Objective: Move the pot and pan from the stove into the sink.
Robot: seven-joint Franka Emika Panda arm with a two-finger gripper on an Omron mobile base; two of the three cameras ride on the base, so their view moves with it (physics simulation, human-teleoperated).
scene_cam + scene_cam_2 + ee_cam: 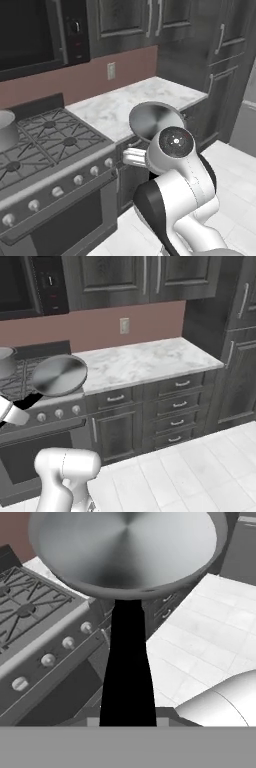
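The pan, shallow and silver, hangs in the air off the stove's right front corner, tilted so its inside faces the cameras. Its long black handle runs straight down into my gripper, which is shut on it. The hand sits to the right of the stove's knobs, at about their height. The grey pot stands on the stove at the back left, and its rim also shows in the right base view. The sink is out of view.
A white marble counter runs right of the stove, over dark drawers. A microwave and dark wall cabinets hang above. A tall dark cabinet closes the right end. White tiled floor lies in front.
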